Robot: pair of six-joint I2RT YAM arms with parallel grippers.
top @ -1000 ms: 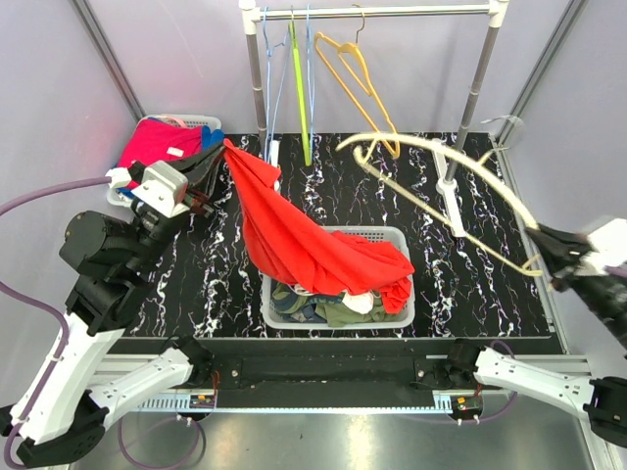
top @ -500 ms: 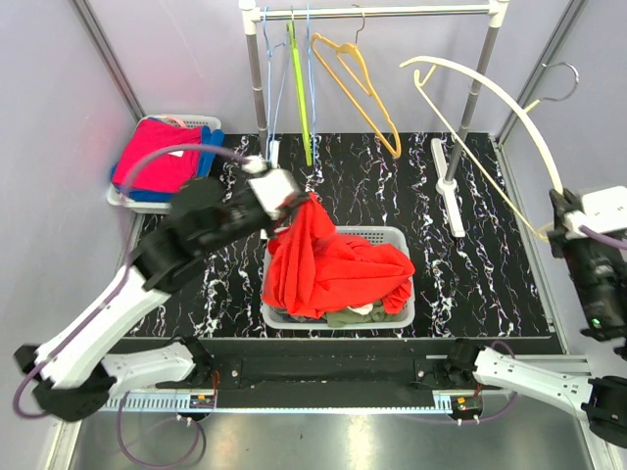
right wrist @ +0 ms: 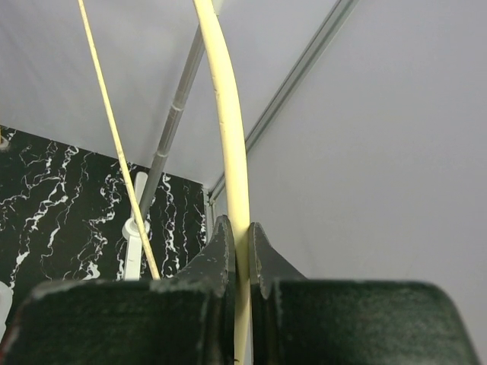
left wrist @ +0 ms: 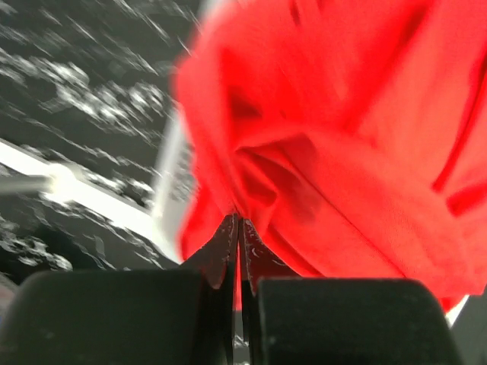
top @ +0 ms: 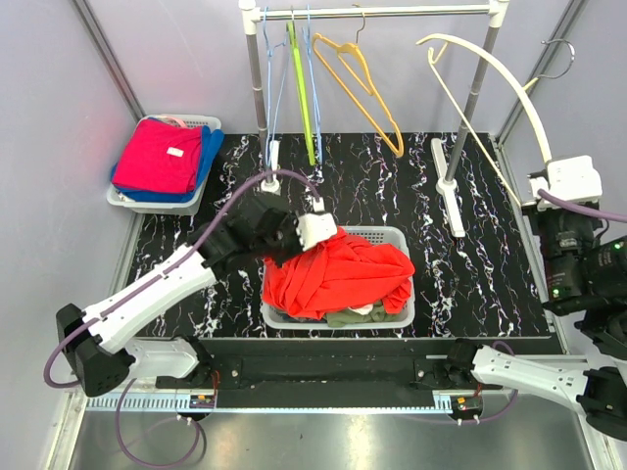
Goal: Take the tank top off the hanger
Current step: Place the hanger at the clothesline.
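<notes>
The red tank top (top: pixel 338 274) lies heaped in the white basket (top: pixel 404 311) at the table's middle, off the hanger. My left gripper (top: pixel 306 238) is shut on a fold of the tank top (left wrist: pixel 319 144) at the basket's left rim. The cream hanger (top: pixel 490 73) is bare and held up at the right, near the rail. My right gripper (top: pixel 551 191) is shut on the hanger's arm (right wrist: pixel 227 129), which runs straight up between its fingers (right wrist: pixel 262 262).
A rack (top: pixel 377 12) at the back holds blue, green and orange hangers (top: pixel 358 78). Its right post (top: pixel 468 98) stands beside the cream hanger. A basket of folded red and blue clothes (top: pixel 162 157) sits at the back left. Other clothes lie under the tank top.
My left gripper has swung right and down, carrying the tank top into the middle basket. My right gripper has lifted the bare hanger up and back toward the rail.
</notes>
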